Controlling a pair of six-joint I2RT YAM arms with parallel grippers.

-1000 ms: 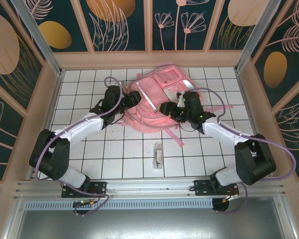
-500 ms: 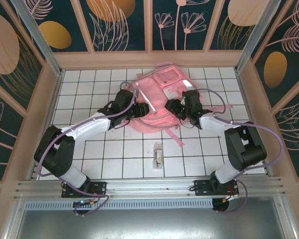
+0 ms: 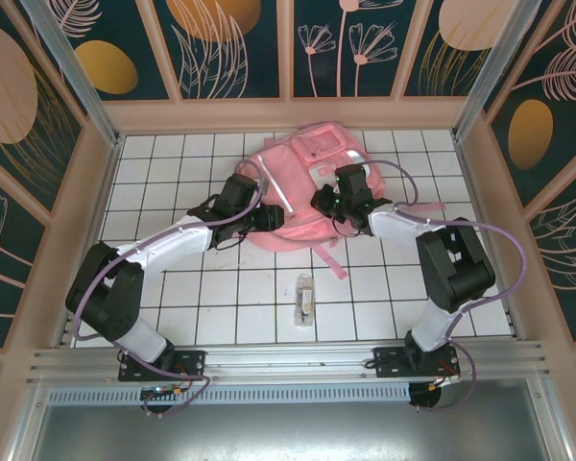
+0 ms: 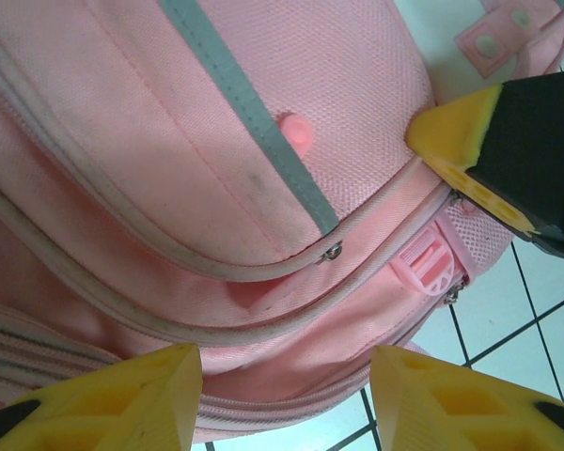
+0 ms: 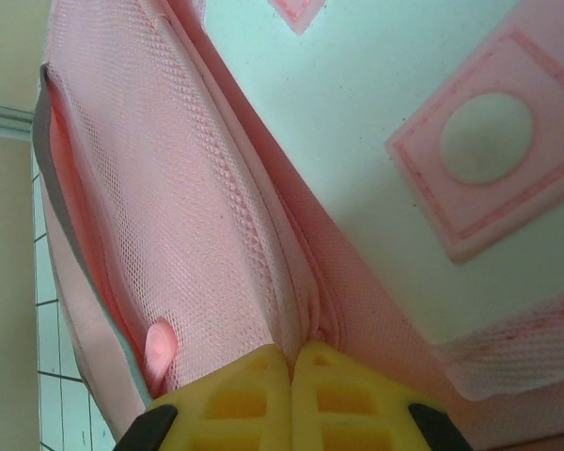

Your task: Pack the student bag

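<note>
One white tiled worktop (image 3: 173, 298) carries everything. On it, under and between both tools, lies the student bag (image 3: 302, 168), a large pink fabric backpack with grey reflective strips, lying flat; in the left wrist view its zips look closed. The left tool (image 3: 269, 217) is at the bag's near-left edge. Its yellow pads are spread apart with nothing between them, and the zip seam and a pink plastic buckle (image 4: 423, 263) sit just beyond its tips. The right tool (image 3: 324, 204) sits just to the right of the left one, on top of the bag. Its yellow pads (image 5: 235, 399) are pressed together and seem to nip a fold of pink mesh fabric.

The step in hand is probably opening the bag. To do it well, the right tool should lift its fold gently to tension the seam. The left should then close on the small metal zip pull (image 4: 332, 251), not on the cloth. A small clear-wrapped packet (image 3: 305, 296) lies on the base side of both tools, well apart from the bag and not yet packed.
</note>
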